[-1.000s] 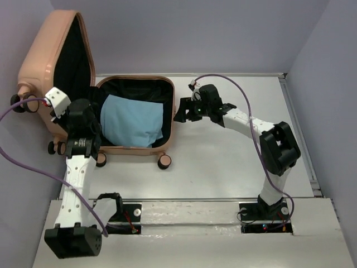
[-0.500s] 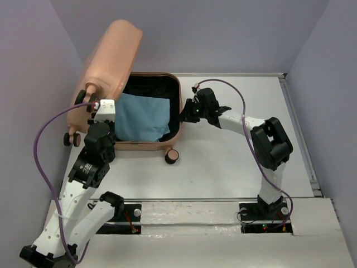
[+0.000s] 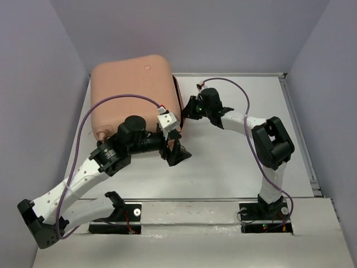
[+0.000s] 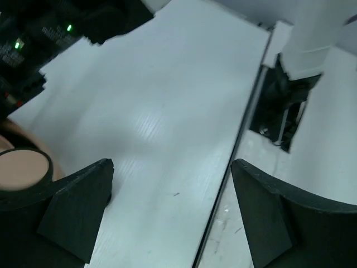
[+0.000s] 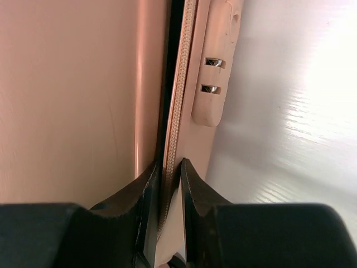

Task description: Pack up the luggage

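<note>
The peach-pink luggage (image 3: 134,89) lies at the back left of the table with its lid folded down over the base. My right gripper (image 3: 187,111) is at its right side, shut on the zipper rim (image 5: 179,95) of the lower shell. In the right wrist view the gripper (image 5: 167,173) pinches that rim, and a thin dark gap shows between lid (image 5: 78,95) and rim. My left gripper (image 3: 175,152) hangs open just off the luggage's front right corner, nothing between its fingers (image 4: 78,206). A peach wheel (image 4: 22,170) shows at the left of the left wrist view.
A peach side handle block with two metal slots (image 5: 215,72) sits on the shell beside the zipper. The white table (image 3: 240,162) extends right of the luggage. The right arm's base (image 4: 307,39) and the table's front seam (image 4: 234,167) lie ahead of the left gripper. Purple walls surround the table.
The lid has swung down from upright onto the base, hiding the blue cloth. My left gripper let go, opened wide and moved to the front right corner. My right gripper shut on the rim.
</note>
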Robot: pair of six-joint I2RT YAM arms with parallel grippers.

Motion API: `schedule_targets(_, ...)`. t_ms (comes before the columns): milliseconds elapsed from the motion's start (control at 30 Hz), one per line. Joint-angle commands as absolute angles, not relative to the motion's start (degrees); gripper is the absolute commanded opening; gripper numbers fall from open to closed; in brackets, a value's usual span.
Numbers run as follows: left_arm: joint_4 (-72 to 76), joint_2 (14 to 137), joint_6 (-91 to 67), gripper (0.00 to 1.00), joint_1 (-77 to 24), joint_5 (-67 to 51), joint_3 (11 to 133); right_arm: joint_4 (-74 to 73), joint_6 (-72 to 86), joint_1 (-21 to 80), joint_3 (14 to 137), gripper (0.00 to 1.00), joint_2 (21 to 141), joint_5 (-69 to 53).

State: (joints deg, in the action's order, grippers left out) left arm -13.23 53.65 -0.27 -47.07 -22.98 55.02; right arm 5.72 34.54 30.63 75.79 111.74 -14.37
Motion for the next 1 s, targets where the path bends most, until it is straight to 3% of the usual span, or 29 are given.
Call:
schedule_targets(0, -5.81, 48.61, -5.0, 0.99, -46.85, -36.57, 62.84, 5.36, 30.06, 30.85, 71.99, 0.07, 110.92, -16.79)
schedule_targets(133, -5.97, 52.45, -8.43, 0.99, -45.27, -16.43, 65.65, 4.75, 28.13, 29.62, 67.52, 0.07, 106.54, -14.69)
schedule_targets(233, -8.08, 57.19, -15.87, 0.98, -35.73, -5.48, 67.67, 4.31, 26.99, 27.26, 64.26, 0.07, 103.03, -13.63)
schedule_targets(367, -6.86, 58.97, -20.55, 0.98, -24.46, 1.91, 66.1, 3.25, 25.4, 23.48, 60.74, 0.07, 97.76, -13.53)
schedule_targets(500, -4.31, 61.08, -26.7, 0.98, -11.63, 0.88, 63.99, -3.22, 19.96, 19.78, 58.28, 0.07, 92.91, -11.35)
schedule_targets(600, -2.03, 63.19, -29.35, 0.98, -6.7, 0.26, 62.23, -5.71, 18.63, 19.25, 57.83, 0.47, 89.57, -7.65)
schedule_targets(633, -1.5, 64.15, -30.31, 0.98, -3.55, 0.26, 61.79, -6.06, 18.72, 19.25, 57.05, 0.68, 88.43, -7.73)
schedule_targets(667, -1.23, 64.6, -30.76, 0.98, -2.04, 0.26, 61.18, -6.15, 18.81, 19.25, 56.61, 0.74, 87.2, -8.08)
schedule_targets(733, -0.35, 65.21, -32.16, 0.98, 2.78, 1.4, 59.95, -6.33, 19.16, 18.55, 55.55, 0.76, 83.07, -8.0)
schedule_targets(767, -0.44, 65.13, -33.12, 0.98, 4.38, 1.49, 58.03, -6.42, 19.42, 18.54, 55.2, 0.75, 81.58, -7.74)
schedule_targets(933, 7.02, 63.46, -39.89, 0.92, 9.93, 2.54, 47.75, -6.33, 22.06, 16.52, 54.75, 0.07, 76.55, -5.2)
schedule_targets(967, 8.16, 63.63, -41.47, 0.91, 10.54, 2.29, 45.9, -6.33, 22.15, 16.52, 56.24, 0.07, 77.86, -5.01)
